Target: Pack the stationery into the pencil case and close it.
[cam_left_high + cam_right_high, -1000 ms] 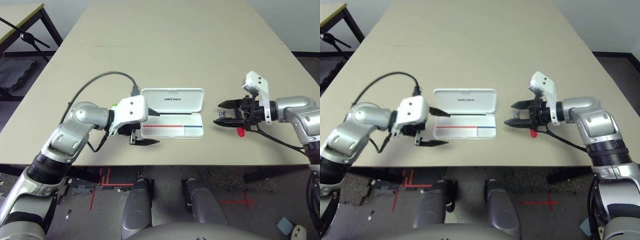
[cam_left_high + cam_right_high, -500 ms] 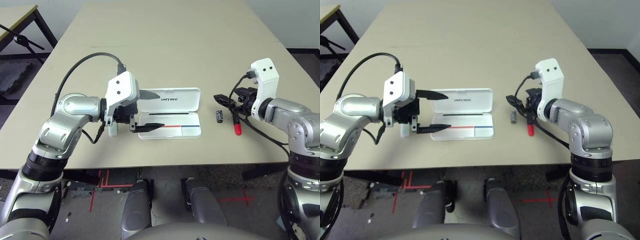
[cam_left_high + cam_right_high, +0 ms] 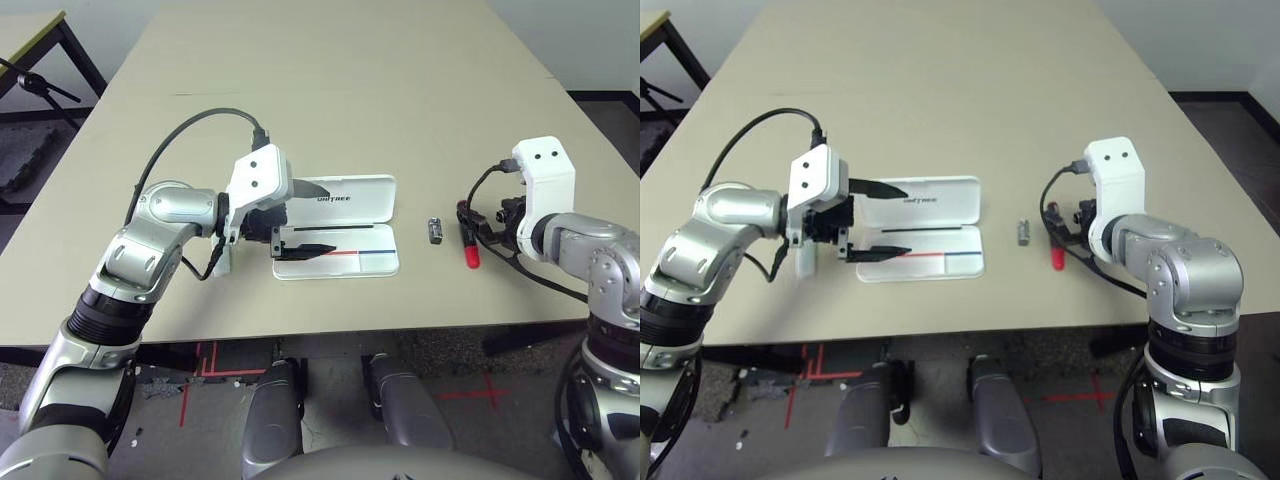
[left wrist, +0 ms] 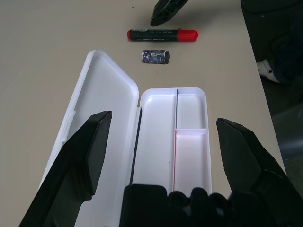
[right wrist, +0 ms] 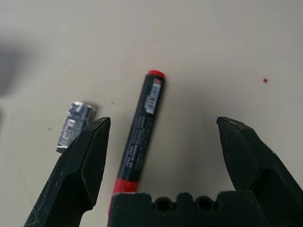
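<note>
Left end effector point(image 4: 163, 118) spread wide, nothing pinched, hovering over open pencil case point(image 4: 156, 132)! Case lying on counter point(image 3: 330, 110), its compartments empty, lid folded back. Partly hidden under left arm, just outside case: white stick point(image 3: 806, 262). Over to right end effector point(image 5: 163, 120), also spread, also empty, right above marker point(image 5: 142, 132): black barrel, red cap, on counter between its two fingers. Short grey cylinder point(image 5: 75, 125) just beside marker, between marker and case, close to right end effector's finger.
</note>
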Controlling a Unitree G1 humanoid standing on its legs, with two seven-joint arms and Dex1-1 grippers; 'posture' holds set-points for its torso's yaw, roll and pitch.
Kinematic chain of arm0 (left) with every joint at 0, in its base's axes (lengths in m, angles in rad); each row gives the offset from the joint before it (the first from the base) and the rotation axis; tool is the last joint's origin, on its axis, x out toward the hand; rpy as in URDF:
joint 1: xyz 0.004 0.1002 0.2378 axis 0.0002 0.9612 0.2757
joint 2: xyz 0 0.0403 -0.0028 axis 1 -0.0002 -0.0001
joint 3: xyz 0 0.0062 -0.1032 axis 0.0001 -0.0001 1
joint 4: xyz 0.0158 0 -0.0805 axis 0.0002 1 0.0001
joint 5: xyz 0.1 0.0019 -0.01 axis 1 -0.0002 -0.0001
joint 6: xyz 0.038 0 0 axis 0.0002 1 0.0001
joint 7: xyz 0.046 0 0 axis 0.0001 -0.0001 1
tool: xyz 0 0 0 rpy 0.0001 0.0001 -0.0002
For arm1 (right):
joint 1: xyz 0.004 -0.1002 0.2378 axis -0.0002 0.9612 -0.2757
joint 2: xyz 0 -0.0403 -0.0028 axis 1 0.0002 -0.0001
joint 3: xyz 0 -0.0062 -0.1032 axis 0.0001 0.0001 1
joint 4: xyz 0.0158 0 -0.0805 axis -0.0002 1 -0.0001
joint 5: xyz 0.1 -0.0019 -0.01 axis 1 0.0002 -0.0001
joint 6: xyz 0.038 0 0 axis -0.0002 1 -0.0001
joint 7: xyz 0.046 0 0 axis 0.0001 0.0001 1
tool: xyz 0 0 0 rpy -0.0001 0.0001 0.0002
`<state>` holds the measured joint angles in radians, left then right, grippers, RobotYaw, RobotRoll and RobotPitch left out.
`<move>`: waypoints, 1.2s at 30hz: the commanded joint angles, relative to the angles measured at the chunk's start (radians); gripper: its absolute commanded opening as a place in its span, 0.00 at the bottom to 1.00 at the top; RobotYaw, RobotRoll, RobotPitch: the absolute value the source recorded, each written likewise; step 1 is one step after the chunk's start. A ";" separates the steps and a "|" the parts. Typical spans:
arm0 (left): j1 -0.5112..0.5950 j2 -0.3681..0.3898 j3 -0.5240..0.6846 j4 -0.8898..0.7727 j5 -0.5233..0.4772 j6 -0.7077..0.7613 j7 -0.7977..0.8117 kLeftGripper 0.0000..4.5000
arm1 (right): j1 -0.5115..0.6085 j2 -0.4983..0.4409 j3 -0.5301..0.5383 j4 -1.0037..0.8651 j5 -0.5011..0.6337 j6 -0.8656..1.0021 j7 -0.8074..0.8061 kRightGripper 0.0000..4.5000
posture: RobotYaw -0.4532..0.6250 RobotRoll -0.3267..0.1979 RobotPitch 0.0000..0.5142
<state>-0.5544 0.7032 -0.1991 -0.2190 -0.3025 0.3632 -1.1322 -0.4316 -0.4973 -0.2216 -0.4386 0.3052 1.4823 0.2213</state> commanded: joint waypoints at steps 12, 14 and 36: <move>0.028 0.016 -0.005 -0.041 0.020 0.007 0.004 0.99 | 0.054 0.052 0.045 0.103 -0.021 -0.089 -0.010 1.00 | 0.25 0.62 0.36; 0.034 0.020 -0.003 -0.044 0.022 0.008 0.005 0.99 | 0.056 0.058 0.049 0.127 -0.025 -0.107 -0.012 1.00 | 0.26 0.62 0.36; 0.063 0.057 0.009 -0.069 0.037 0.015 0.022 1.00 | -0.062 -0.210 0.151 0.240 0.005 -0.283 0.240 0.11 | 0.30 0.62 0.35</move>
<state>-0.4999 0.7434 -0.1974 -0.2729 -0.2743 0.3840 -1.1027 -0.4853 -0.6869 -0.1044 -0.2021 0.2927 1.2263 0.4061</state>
